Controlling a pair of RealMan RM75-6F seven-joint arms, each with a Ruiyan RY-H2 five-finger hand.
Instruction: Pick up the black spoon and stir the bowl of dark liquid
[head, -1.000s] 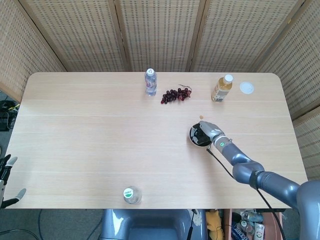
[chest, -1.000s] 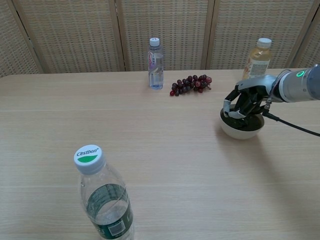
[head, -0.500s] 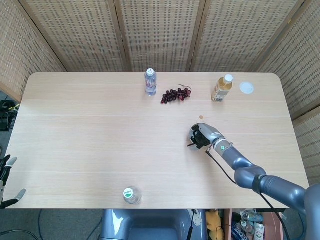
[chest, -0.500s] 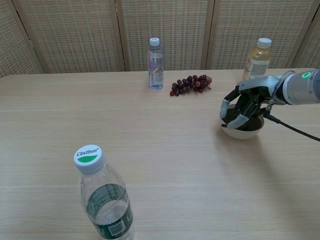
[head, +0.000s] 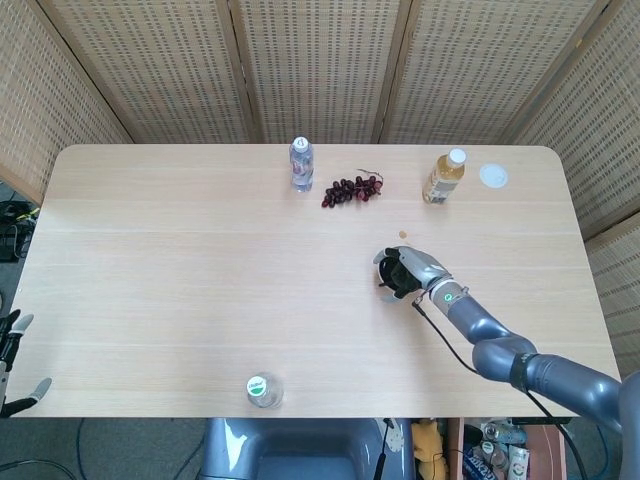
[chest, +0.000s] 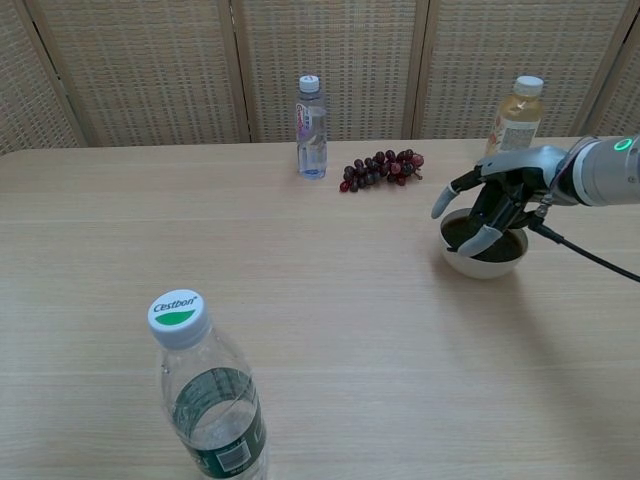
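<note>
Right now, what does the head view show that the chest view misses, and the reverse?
Only the head view shows the left hand, off the table's left edge, a round white lid beside the juice bottle, and the whole table from above. Only the chest view shows the near bottle's side and label, and the dark liquid inside the bowl. Both show the right hand over the bowl, the grapes and the far water bottle.
</note>
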